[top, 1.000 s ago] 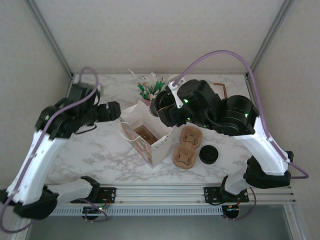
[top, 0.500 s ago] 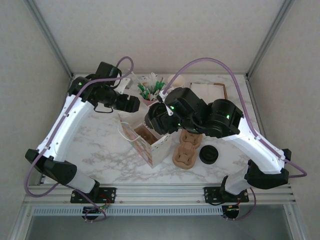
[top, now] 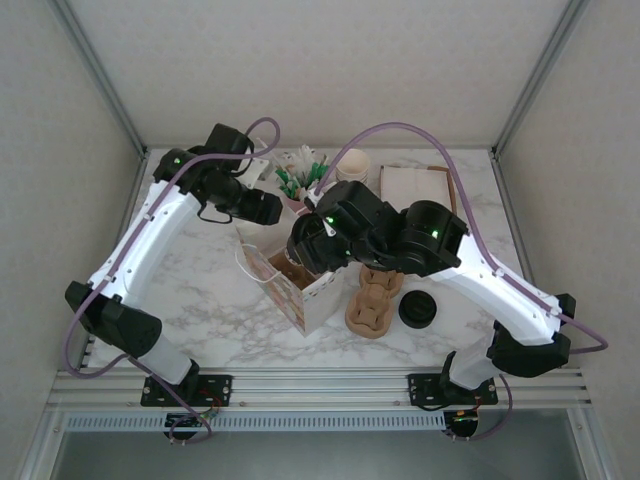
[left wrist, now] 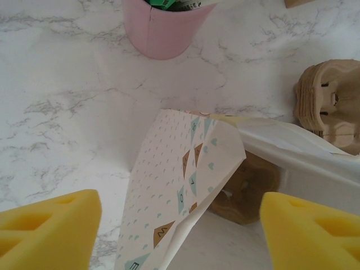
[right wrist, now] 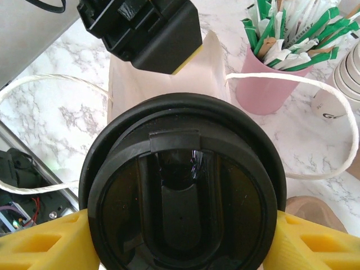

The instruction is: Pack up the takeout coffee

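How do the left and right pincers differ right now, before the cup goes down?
The left pincer is open and empty; the right pincer is shut on the takeout coffee. The left one's pads stand wide apart on either side of the paper bag rim without touching it; the right one's pads sit tight against the cup. Both have yellow pads, and both are at the bag.

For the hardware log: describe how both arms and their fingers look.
The left arm and right arm match: white shells on the long links, bulky black joint housings with small green lights. A purple cable loops off each. The fingers are blocky yellow wedges with triangular recesses.
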